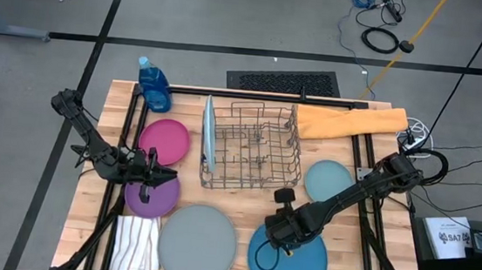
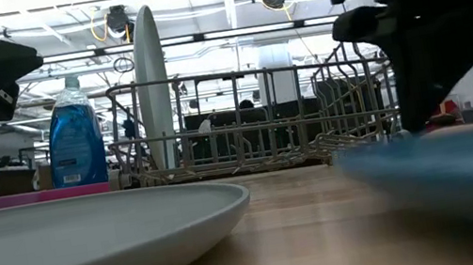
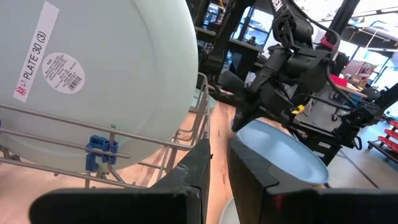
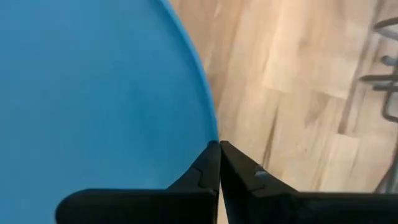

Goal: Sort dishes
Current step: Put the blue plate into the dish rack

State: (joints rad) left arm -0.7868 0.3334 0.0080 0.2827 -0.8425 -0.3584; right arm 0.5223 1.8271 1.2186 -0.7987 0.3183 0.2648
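Observation:
The dark blue plate lies at the table's near right. My right gripper is shut on its far left rim. My left gripper hovers empty above the purple plate, pointing right, its fingers a narrow gap apart. The magenta plate lies flat behind the purple one. The grey plate lies at the near middle. The pale teal plate lies right of the rack. The light blue plate stands on edge in the left end of the wire rack. My right gripper pinches the dark blue plate's rim between its two fingertips, one finger on the plate's inner side and one on the outer. The fingers come from above, slanting down. Whether the plate is lifted off the table I cannot tell.
A blue soap bottle stands at the far left corner. An orange cloth lies at the far right. A striped white cloth lies at the near left, beside the grey plate. Bare wood shows between the rack and the near plates.

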